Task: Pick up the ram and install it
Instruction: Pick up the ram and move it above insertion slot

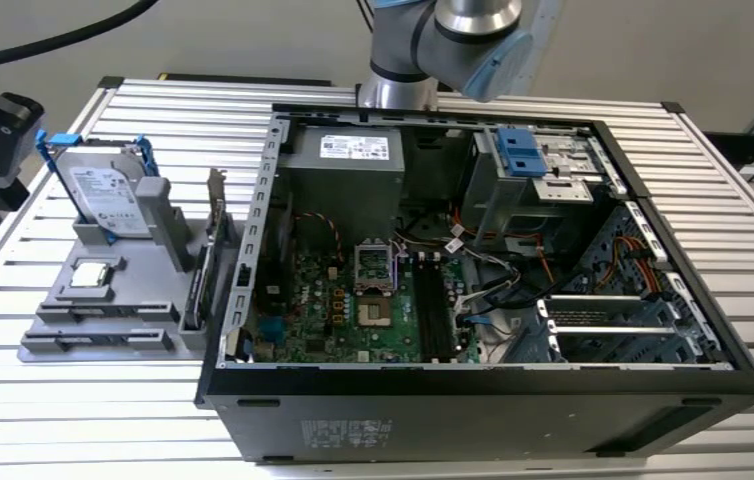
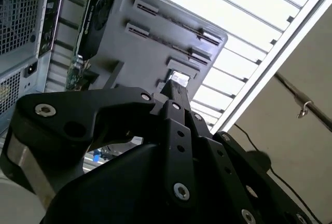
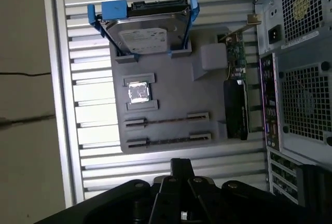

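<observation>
Hovering over the tray, gripper closed and empty. On edge in the slot along the tray's edge opposite the drive, the ram. Best opened wide, squared to its length, gripped at the middle.

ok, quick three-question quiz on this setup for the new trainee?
1. True or false: the hard drive stands on the grey tray, outside the computer case.
2. The silver chip on the tray lies: A) inside the case; B) between the hard drive and the ram; C) under the hard drive.
3. Fill in: in the exterior view, the tray sits to the case's ___.
Key: 1 true; 2 B; 3 left.
</observation>
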Robot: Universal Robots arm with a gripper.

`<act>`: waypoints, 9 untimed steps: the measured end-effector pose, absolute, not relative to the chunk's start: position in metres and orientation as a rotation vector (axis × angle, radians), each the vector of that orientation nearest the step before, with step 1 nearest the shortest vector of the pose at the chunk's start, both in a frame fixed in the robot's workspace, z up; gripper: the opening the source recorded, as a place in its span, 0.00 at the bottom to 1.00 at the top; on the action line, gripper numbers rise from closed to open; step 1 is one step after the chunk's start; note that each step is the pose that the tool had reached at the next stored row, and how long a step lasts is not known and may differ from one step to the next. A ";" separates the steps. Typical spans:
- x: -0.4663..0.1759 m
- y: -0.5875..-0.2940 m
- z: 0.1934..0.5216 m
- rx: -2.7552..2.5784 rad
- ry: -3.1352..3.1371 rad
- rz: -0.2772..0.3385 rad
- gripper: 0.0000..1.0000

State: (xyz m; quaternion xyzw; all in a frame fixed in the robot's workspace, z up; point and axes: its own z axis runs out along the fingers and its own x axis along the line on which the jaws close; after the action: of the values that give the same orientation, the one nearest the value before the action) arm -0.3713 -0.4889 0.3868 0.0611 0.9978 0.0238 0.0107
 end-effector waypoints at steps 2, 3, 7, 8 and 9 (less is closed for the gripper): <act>-0.371 -0.489 0.387 0.208 3.112 0.074 0.00; -0.371 -0.489 0.387 0.217 3.111 0.074 0.00; -0.371 -0.489 0.387 0.250 3.108 0.073 0.00; -0.371 -0.489 0.387 0.259 3.107 0.073 0.00; -0.371 -0.489 0.387 0.267 3.107 0.073 0.00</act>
State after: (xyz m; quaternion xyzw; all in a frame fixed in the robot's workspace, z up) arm -0.3713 -0.4889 0.3868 0.0857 0.9960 0.0235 0.0113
